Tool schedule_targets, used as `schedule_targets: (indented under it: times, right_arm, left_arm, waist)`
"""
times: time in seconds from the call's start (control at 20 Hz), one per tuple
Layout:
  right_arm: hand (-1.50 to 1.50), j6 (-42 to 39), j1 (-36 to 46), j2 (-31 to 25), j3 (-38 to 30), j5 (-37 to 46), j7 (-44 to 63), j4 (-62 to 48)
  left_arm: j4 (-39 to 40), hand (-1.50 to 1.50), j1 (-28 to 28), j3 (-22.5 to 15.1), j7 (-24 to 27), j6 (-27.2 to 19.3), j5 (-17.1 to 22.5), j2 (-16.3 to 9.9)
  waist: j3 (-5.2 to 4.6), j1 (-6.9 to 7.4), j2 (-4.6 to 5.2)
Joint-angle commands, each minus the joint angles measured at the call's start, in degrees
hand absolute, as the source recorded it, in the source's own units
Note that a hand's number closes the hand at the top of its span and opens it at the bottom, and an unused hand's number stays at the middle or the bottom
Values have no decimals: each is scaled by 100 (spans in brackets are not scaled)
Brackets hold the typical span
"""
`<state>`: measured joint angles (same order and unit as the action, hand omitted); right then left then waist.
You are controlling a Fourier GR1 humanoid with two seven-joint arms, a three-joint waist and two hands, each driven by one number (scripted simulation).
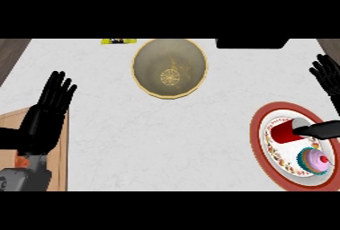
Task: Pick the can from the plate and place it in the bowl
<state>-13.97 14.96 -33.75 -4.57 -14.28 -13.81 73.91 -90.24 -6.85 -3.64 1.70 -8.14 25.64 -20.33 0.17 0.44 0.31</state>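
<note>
Matt white counter (pixel 166 134); wooden board (pixel 58 148); glossy bowl (pixel 149 51)

Can (pixel 284 131) on plate (pixel 260 134) (beside cupcake (pixel 313 161)), bowl (pixel 169 67) far middle.

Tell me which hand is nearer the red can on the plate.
Right. The right hand is at the view's right edge, its thumb reaching the can on the plate. The left hand rests open far from the can, at the view's left.

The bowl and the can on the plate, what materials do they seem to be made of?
The bowl looks like glazed ceramic: dull olive inside, a yellow rim and a painted emblem at the bottom. The can, lying on its side on the plate, looks like painted metal, with a red body and a pale grey end.
</note>
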Motion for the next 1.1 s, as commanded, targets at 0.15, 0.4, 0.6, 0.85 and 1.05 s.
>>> schedule_targets:
  times: [0.15, 0.4, 0.6, 0.85, 1.05]
  right_arm:
    - [-150, -342, 916, -1063, -128, 978, -787, -964]
    - [-150, -1245, 1308, -1910, 896, 2016, -217, -1104]
    - [-150, -2447, 1315, -2742, 1926, 2873, -72, -690]
    - [-150, -3598, 2020, -2641, 2200, 2871, 210, -420]
    - [-150, -3646, 1781, -2218, 1954, 3054, 539, -273]
  left_arm:
    - [-5, 0, -128, 108, -47, 409, 130, -148]
    - [57, 0, -195, 31, -48, 374, 81, -47]
    - [105, 0, -295, 10, 60, 404, 2, -43]
    - [-88, 0, -228, -7, -233, 206, -66, 14]
    - [85, 0, 209, 308, 158, 652, -14, -15]
  waist:
    - [-17, 78, -1]
    - [-31, 201, 31]
    - [-52, 242, 39]
    - [-22, 92, -21]
    - [-20, -15, -33]
